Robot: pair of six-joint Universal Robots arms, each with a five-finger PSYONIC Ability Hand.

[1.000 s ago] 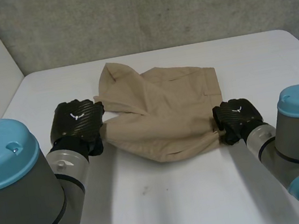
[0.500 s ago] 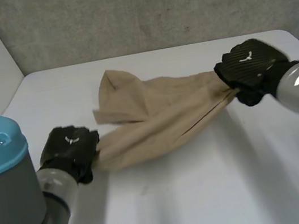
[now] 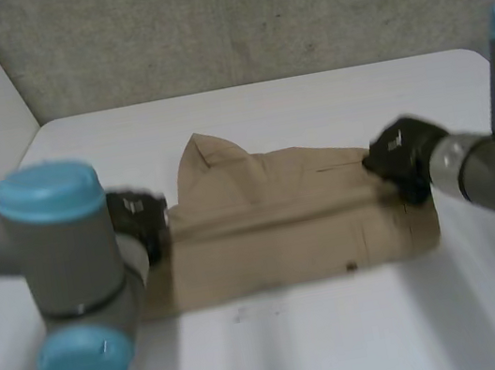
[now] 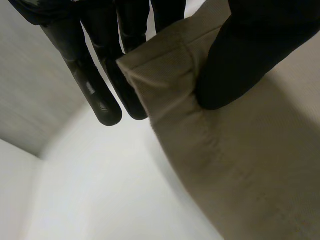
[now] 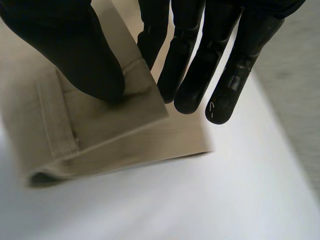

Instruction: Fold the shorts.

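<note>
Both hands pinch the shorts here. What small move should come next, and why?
Probably keep both hands pinched and bring the held edge down toward the near side, to spread the shorts: the tan cloth is still held up over the white table, not yet folded, the left hand pinching one end, the right hand the other.

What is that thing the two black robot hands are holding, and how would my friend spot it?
Look at the white table below the grey wall. Across its middle lie tan cloth shorts, held between the black left hand and the black right hand, each pinching one end. They are the only soft beige thing there, with a pointed flap on the far edge.
</note>
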